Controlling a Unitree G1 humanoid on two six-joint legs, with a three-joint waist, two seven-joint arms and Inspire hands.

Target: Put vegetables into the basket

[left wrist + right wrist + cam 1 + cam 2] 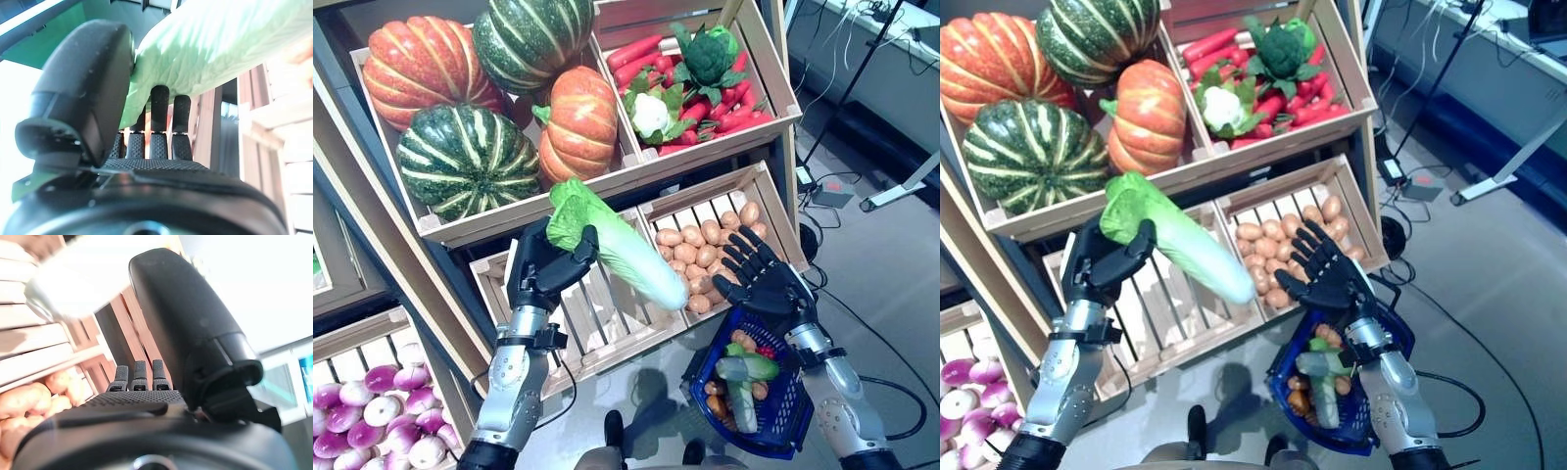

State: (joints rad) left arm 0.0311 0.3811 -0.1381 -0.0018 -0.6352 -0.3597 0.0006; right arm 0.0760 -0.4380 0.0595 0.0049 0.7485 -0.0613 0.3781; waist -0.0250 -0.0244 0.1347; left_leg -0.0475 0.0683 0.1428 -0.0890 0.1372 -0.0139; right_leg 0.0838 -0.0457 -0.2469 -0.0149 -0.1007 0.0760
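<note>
1. The left hand (544, 262) grips a napa cabbage (612, 241) at its leafy green end, thumb on one side and fingers curled under the other, in front of the empty slatted crate (597, 313). The pale stalk end slants down to the right, toward the basket (790, 411), which suits a carry across rather than a lift.
2. The right hand (762, 279) is spread with straight fingers and holds nothing. It hovers over the potato crate (705, 250), just left of and above the basket, perhaps ready to receive or steady the cabbage.
3. The blue basket sits low on the right by the right forearm. It already holds a few vegetables — something green and long, some brownish pieces, a red bit — so the task looks partly done.
4. How the basket is supported is hidden behind the arm; I cannot tell whether it hangs from the forearm.
5. Pumpkins (576, 122) and a crate of carrots, broccoli and cauliflower (690, 78) fill the far shelf; purple-and-white turnips (372, 406) lie near left, cut off by the edge.
</note>
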